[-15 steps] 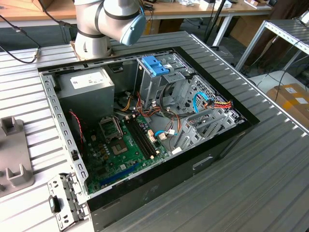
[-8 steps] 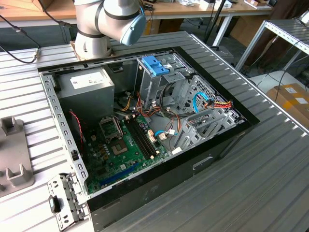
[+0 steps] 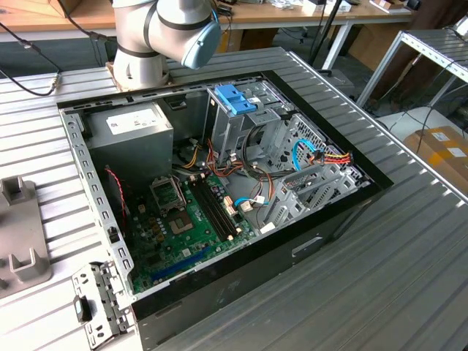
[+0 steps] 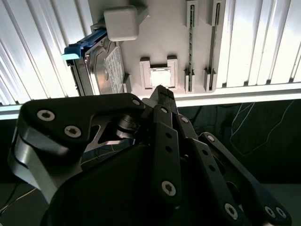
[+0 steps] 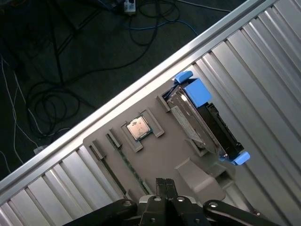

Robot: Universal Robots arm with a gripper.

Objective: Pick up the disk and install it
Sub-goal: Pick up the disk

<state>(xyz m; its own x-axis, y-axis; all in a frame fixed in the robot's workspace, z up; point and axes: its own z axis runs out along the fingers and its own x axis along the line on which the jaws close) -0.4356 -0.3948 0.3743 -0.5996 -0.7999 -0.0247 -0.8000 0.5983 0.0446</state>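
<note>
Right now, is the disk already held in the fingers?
No, the disk stands on edge in the grey holder plate, apart from the empty, closed fingers.

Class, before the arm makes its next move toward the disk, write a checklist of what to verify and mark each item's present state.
1. Disk stands on edge in the grey holder: ok.
2. Pincer carries nothing: ok.
3. Pincer open for a grasp: not ok, the jaws are shut.
4. Pincer lined up with the disk: not ok, in both wrist views it aims nearer the processor chip.
5. Computer case open on top: ok.
6. Bay in the drive cage free: cannot tell.
</note>
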